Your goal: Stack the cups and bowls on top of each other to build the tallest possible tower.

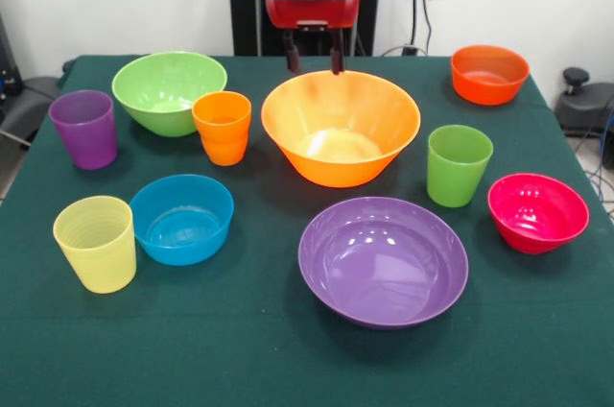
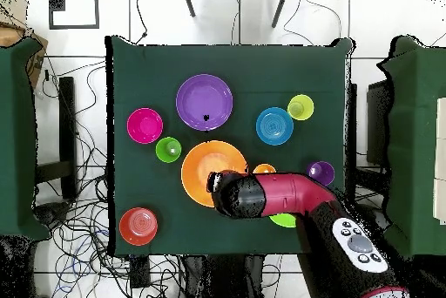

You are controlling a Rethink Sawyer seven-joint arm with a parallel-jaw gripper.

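Note:
All cups and bowls stand apart, upright, on the green table (image 1: 240, 349); none rests on another. The large orange-yellow bowl (image 1: 341, 129) is at the centre back and the wide purple bowl (image 1: 384, 258) is in front of it. The light green bowl (image 1: 169, 90), blue bowl (image 1: 182, 218), pink-red bowl (image 1: 537, 212) and orange-red bowl (image 1: 489, 73) stand around them. The cups are purple (image 1: 84, 129), orange (image 1: 222, 127), pale yellow (image 1: 95, 242) and green (image 1: 459, 165). My gripper (image 1: 314, 61) hangs open and empty just above the orange-yellow bowl's far rim.
In the overhead view my red arm (image 2: 279, 194) reaches over the table from the base side and covers most of the light green bowl (image 2: 283, 220) and part of the orange cup (image 2: 264, 170). Cables lie on the floor around the table.

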